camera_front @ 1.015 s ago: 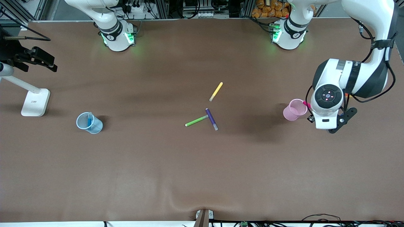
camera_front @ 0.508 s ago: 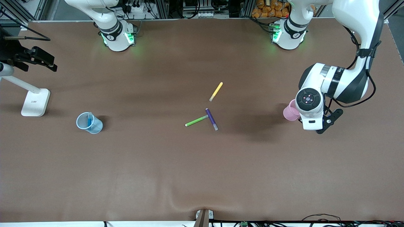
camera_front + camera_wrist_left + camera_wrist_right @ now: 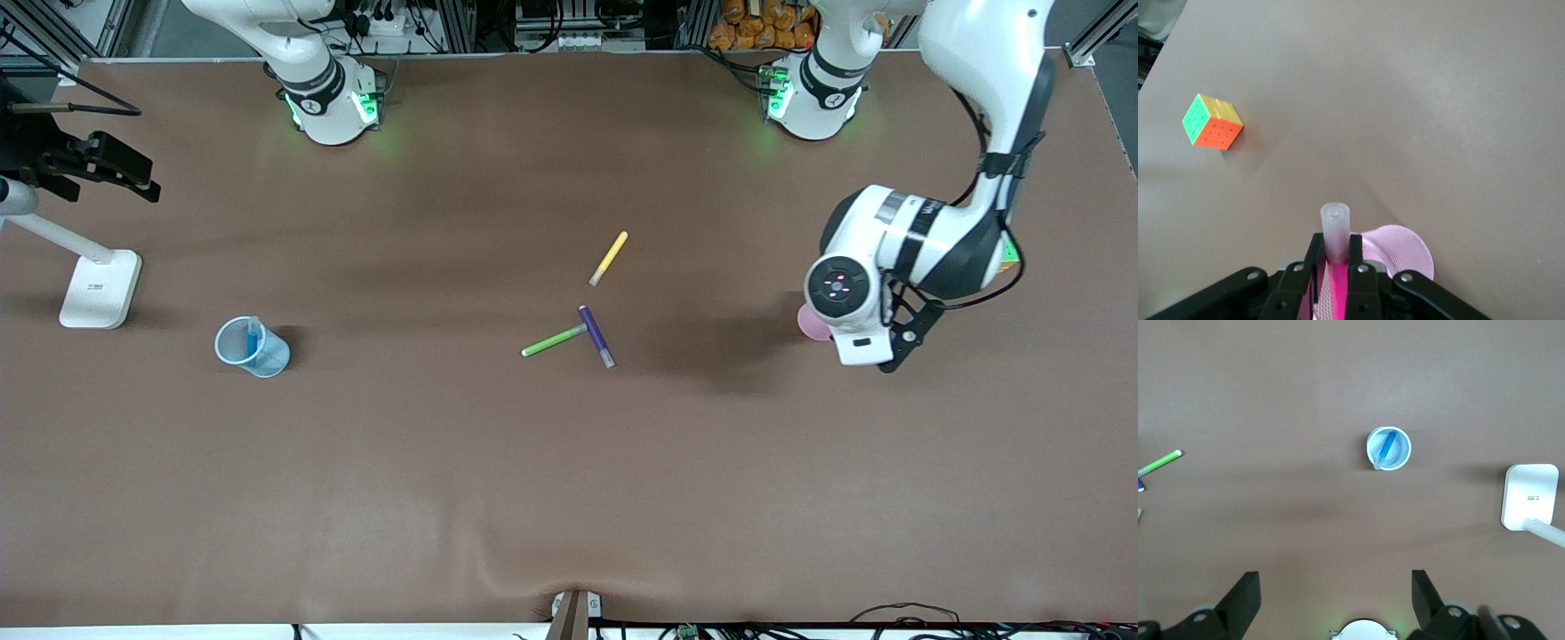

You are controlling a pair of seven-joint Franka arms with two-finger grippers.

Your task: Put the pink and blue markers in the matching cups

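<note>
My left gripper (image 3: 1336, 259) is shut on the pink marker (image 3: 1338, 287), whose pale cap (image 3: 1335, 227) sticks out past the fingertips. It hangs directly over the pink cup (image 3: 1408, 248). In the front view the left wrist covers the gripper and leaves only a sliver of the pink cup (image 3: 809, 322) showing. The blue cup (image 3: 252, 347) stands toward the right arm's end of the table, with the blue marker (image 3: 253, 340) leaning inside it. My right gripper (image 3: 1336, 590) waits open and holds nothing, high above the table near its own base, looking down on the blue cup (image 3: 1389, 449).
At mid-table lie a yellow pen (image 3: 609, 258), a green pen (image 3: 553, 340) and a purple pen (image 3: 597, 336), the last two touching. A colour cube (image 3: 1213, 121) sits near the pink cup. A white lamp base (image 3: 100, 289) stands beside the blue cup.
The left arm has carried the pink marker sideways from beside the pink cup to over it, so the wrist now hides most of the cup. The right arm has not moved.
</note>
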